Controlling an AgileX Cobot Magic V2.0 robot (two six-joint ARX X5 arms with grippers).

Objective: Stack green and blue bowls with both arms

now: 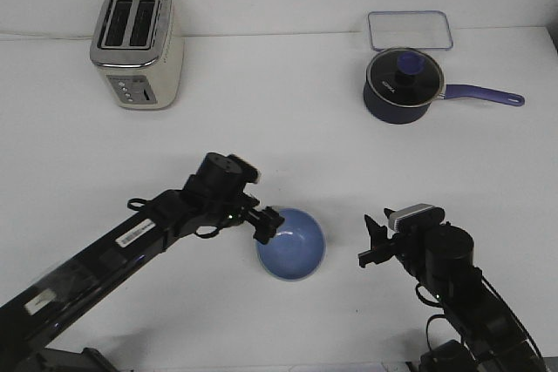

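Note:
The light blue bowl (293, 246) sits upright on the white table at centre front. A thin pale edge shows under its near side. I cannot tell if that is the green bowl, which is otherwise hidden. My left gripper (268, 223) reaches in from the left, and its fingers are open above the bowl's left rim. My right gripper (370, 243) hangs to the right of the bowl, a short gap away, with its fingers spread and nothing between them.
A cream and silver toaster (137, 46) stands at the back left. A dark navy saucepan (403, 87) with a purple handle stands at the back right. A clear lidded container (410, 30) lies behind it.

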